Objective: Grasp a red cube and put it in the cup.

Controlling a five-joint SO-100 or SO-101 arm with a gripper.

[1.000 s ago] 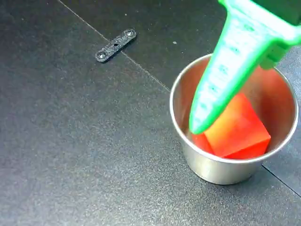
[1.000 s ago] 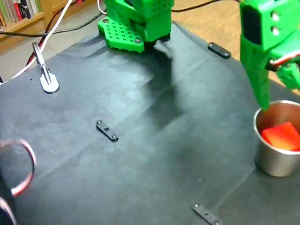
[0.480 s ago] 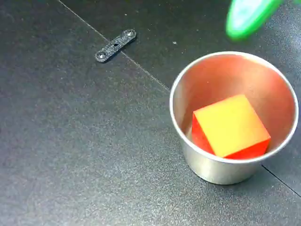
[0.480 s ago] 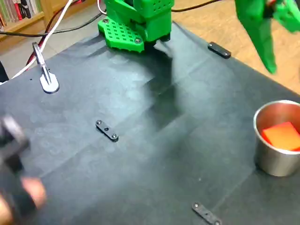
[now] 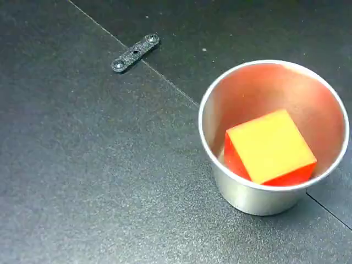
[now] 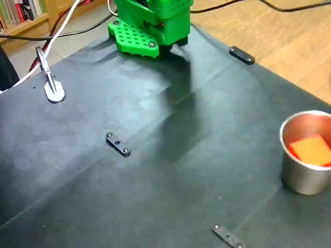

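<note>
The red cube point(image 5: 269, 147) lies inside the steel cup point(image 5: 236, 187), tilted a little, its lighter orange top face up. In the wider fixed view the cup point(image 6: 297, 173) stands at the right edge of the black mat with the cube point(image 6: 312, 150) showing over its rim. No gripper shows in either fixed view. Only the arm's green base point(image 6: 150, 23) is visible, at the top of the mat.
Small black flat brackets lie on the mat point(image 6: 155, 170): one at mid-left point(image 6: 118, 143), one at the front point(image 6: 227, 236), one at the back edge point(image 6: 241, 55). A metal clamp point(image 6: 50, 82) and cables sit at back left.
The green gripper, one second ago reaching into the cup beside the cube, rose up and away and has left both views. The cube stays in the cup.
</note>
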